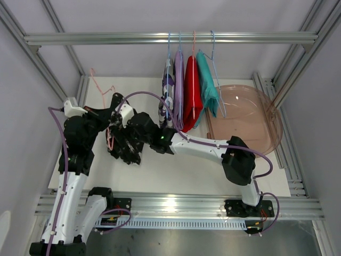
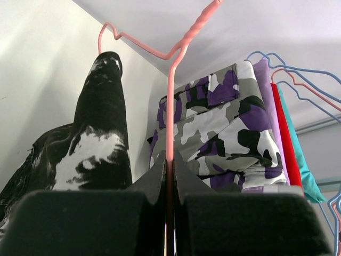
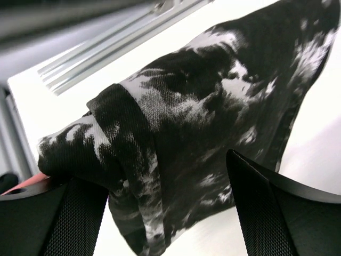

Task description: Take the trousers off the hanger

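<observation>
The black speckled trousers (image 3: 202, 106) are draping over the pink hanger (image 2: 170, 106), which the left gripper (image 2: 169, 213) is clamping, while the right gripper (image 3: 160, 181) is straddling the cloth with jaws wide and, I judge, should be closing on a thick fold before pulling steadily away.

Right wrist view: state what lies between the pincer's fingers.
The black cloth trousers with white speckles lie between the fingers of the right pincer, in the right wrist view.
</observation>
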